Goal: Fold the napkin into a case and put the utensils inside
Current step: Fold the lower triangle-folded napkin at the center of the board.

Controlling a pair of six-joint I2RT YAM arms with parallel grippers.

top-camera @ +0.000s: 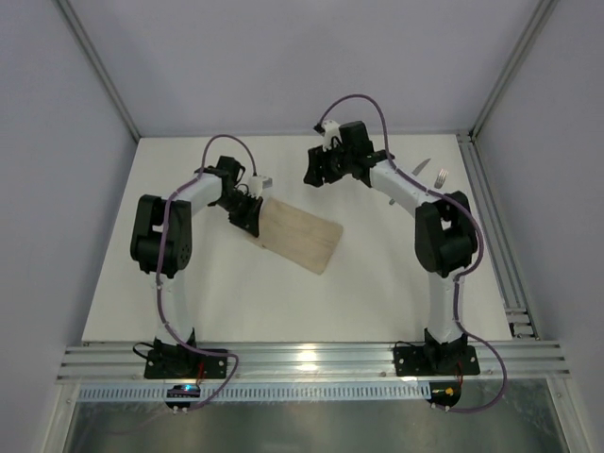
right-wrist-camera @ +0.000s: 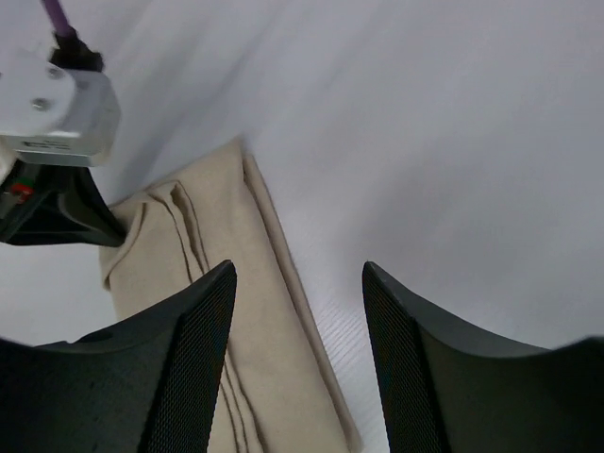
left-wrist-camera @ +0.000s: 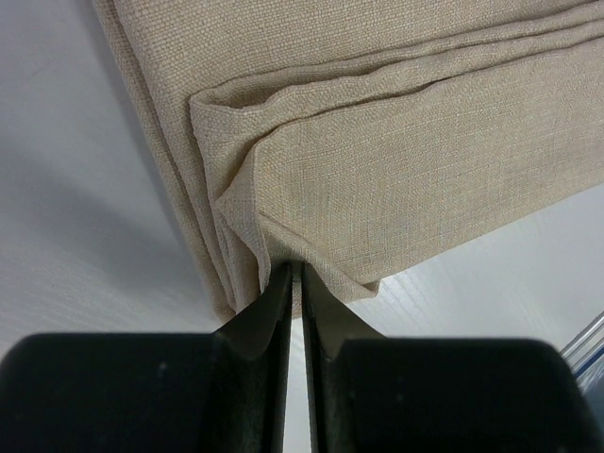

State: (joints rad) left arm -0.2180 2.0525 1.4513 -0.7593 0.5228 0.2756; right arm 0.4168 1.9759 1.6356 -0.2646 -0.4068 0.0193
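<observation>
Black fingers (left-wrist-camera: 267, 316) of the left gripper (left-wrist-camera: 294, 276) are pressed almost together and pinch the edge of the napkin (left-wrist-camera: 406, 142), at a folded corner where several layers of the beige-tan cloth meet. In this wrist view the cloth goes away from the tips as a flat stack, with a few hems lying one over another. Seen from above, the left gripper (top-camera: 247, 213) sits at the far left end of the napkin (top-camera: 302, 239). The napkin lies on the white table (top-camera: 236, 311) as a narrow folded oblong and runs diagonally from that end toward the near right, about midway between the two arms. The right gripper (top-camera: 316, 172) is apart from the cloth, beyond its far side, and it holds nothing. Its own camera shows the right gripper (right-wrist-camera: 297, 274) with two dark ribbed fingers (right-wrist-camera: 193, 349) spread wide. Below and between them are only the table and one long edge of the napkin (right-wrist-camera: 250, 283), with the left gripper at the upper left corner of that view. The knife (top-camera: 422, 167) and the fork (top-camera: 440, 176) lie side by side near the far right of the table, well apart from the napkin. Only their silvery ends show, the rest is hidden behind the right arm
</observation>
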